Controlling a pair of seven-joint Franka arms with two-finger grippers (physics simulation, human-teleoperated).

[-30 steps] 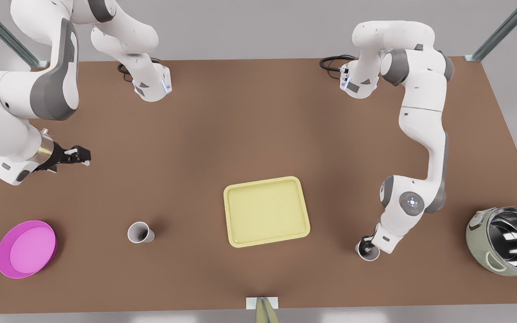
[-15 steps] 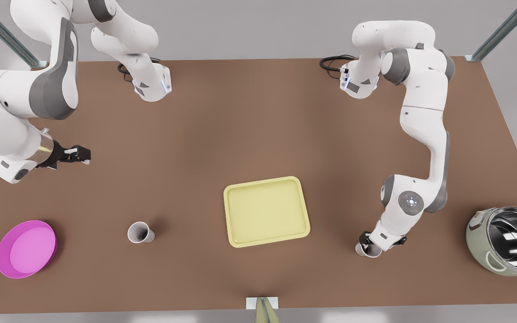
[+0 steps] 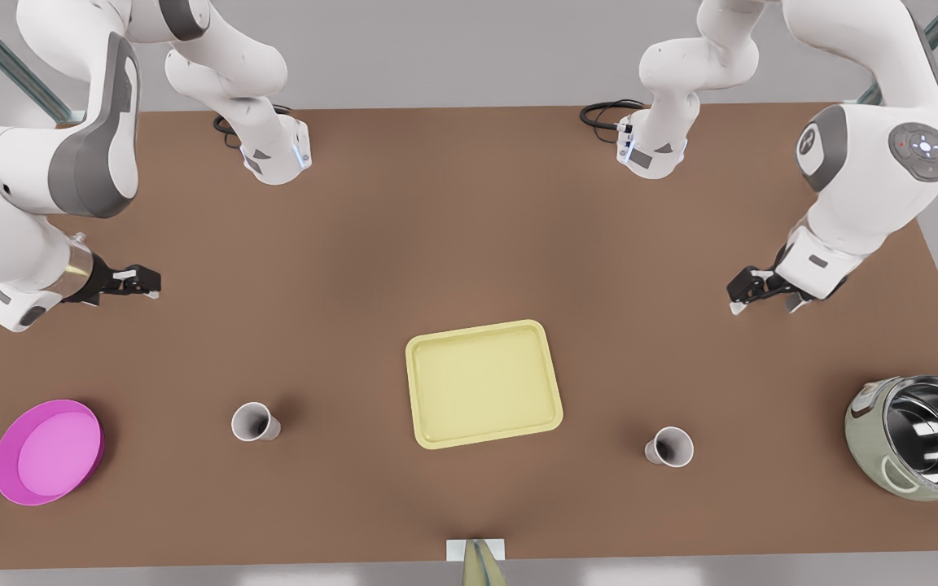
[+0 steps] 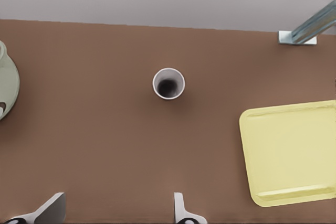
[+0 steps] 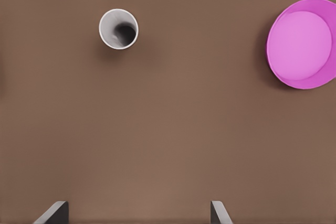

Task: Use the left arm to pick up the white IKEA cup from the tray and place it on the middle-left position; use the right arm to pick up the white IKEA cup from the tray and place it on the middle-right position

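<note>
- The tray lies near the middle of the table, a little toward its near edge. Both white cups stand upright on bare tabletop, off the tray.
- The cup by the pot is on the front view's right of the tray, between the tray and the pot, and touches neither. There is brown table all round it.
- The cup by the dish is on the front view's left of the tray, between the tray and the pink dish, with open table on every side.
- The left gripper hangs above the table beyond the tray's right side, well apart from the cup by the pot. Its fingers are spread wide and hold nothing.
- The right gripper hangs beyond the tray's left side, close to the table's side edge. Its fingers are also wide apart and hold nothing.
- A metal post stands at the table's near edge, in front of the tray.
- Half a second ago the left gripper was down at the cup by the pot. It has since lifted away toward the far side, and the cup sits where it was.
- The right gripper has only crept slightly away from the tray. The tray, dish, pot and other cup have not moved.
</note>
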